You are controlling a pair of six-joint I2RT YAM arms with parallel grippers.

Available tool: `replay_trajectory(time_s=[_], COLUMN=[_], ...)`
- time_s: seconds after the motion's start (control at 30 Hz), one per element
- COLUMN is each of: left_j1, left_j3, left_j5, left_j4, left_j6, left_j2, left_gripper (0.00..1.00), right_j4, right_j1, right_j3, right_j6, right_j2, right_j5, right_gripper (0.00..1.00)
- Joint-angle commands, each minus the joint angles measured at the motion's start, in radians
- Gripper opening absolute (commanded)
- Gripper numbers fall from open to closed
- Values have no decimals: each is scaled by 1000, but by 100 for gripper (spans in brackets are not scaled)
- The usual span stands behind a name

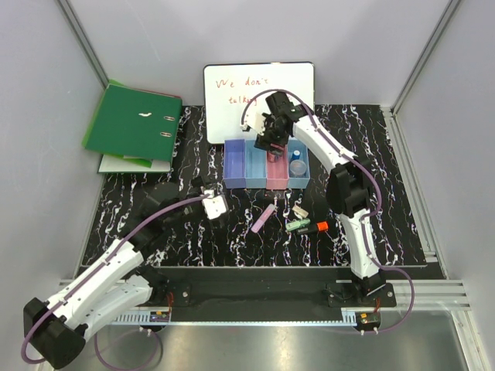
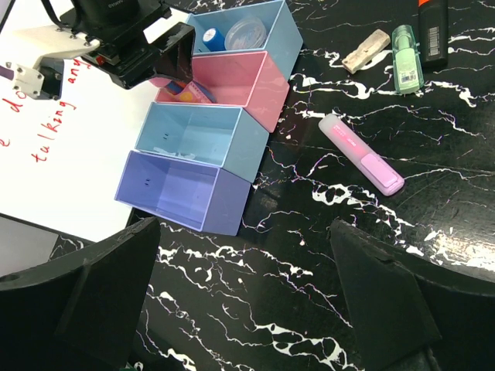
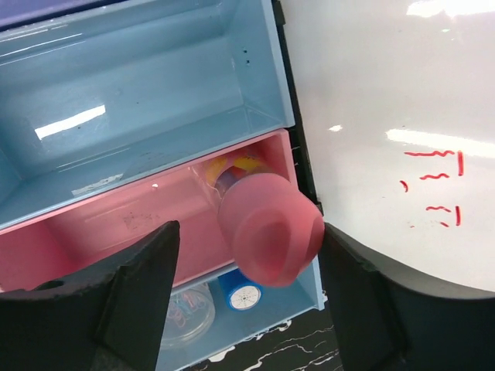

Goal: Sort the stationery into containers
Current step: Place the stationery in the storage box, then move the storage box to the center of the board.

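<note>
- Top view: four joined bins [image 1: 234,166] stand in one row in front of the whiteboard [image 1: 259,93], coloured purple-blue, light blue, pink and light blue.
- The right gripper [image 1: 271,143] hangs over the pink bin [image 1: 277,182]. How its jaws stand cannot be told from here.
- Four loose items lie on the table [image 1: 402,193] near the bins. They are one lilac marker [image 1: 263,218], one beige piece [image 1: 300,211], one green highlighter [image 1: 298,226] and one orange highlighter [image 1: 322,226]. The two highlighters lie just beside each other.
- The left gripper [image 1: 216,202] sits high, left of the marker. One green binder [image 1: 131,124] lies at the back left.
- Left wrist view: the left fingers [image 2: 100,286] are spread wide over the table.
- The light blue end bin [image 2: 288,42] holds two things, one blue-capped bottle [image 2: 209,36] and one round piece [image 2: 246,32].
- Right wrist view: the right fingers [image 3: 116,301] are spread. One pink highlighter [image 3: 267,228] is in the pink bin, in the corner nearest the whiteboard. Its cap faces the camera, with a gap to the left finger only.
</note>
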Motion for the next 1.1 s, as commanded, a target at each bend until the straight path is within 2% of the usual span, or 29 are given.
replay_trajectory(time_s=[0.0, 0.33, 0.43, 0.53, 0.57, 0.6, 0.63, 0.67, 0.7, 0.73, 0.77, 0.8, 0.9, 1.07], left_j1=[4, 14, 17, 40, 49, 58, 61, 64, 69, 70, 79, 84, 104, 152], left_j3=[-1, -35, -37, 17, 38, 74, 94, 109, 150, 175, 201, 230, 345, 516], left_j5=[27, 4, -45, -85, -86, -97, -108, -117, -144, -157, -160, -168, -201, -249], left_j4=[78, 116, 148, 130, 127, 125, 124, 128, 125, 98, 75, 50, -33, -67], left_j6=[-26, -41, -86, -150, -164, -191, -207, -221, -245, -256, -262, -268, -267, -259], left_j2=[4, 24, 81, 180, 205, 226, 272, 294, 314, 349, 368, 386, 513, 683], left_gripper=[99, 99, 99, 93, 82, 64, 54, 48, 33, 24, 18, 1, 0, 0], right_j4=[14, 20, 20, 21, 21, 21, 40, 44, 57, 104, 126, 145, 196, 202], right_j1=[2, 2, 0, -5, -9, -9, -11, -17, -18, -21, -26, -28, -28, -28], right_j3=[71, 206, 197, 117, 84, 3, -43, -91, -197, -258, -311, -420, -572, -671], right_j6=[-5, 86, 138, 221, 250, 261, 276, 302, 314, 330, 345, 347, 339, 322], right_j2=[5, -42, -105, -200, -231, -297, -332, -369, -448, -493, -539, -628, -780, -914], right_j5=[28, 69, 79, 92, 95, 100, 105, 109, 115, 144, 160, 172, 198, 240], right_gripper=[79, 85, 85, 80, 79, 79, 78, 77, 77, 75, 70, 68, 63, 64])
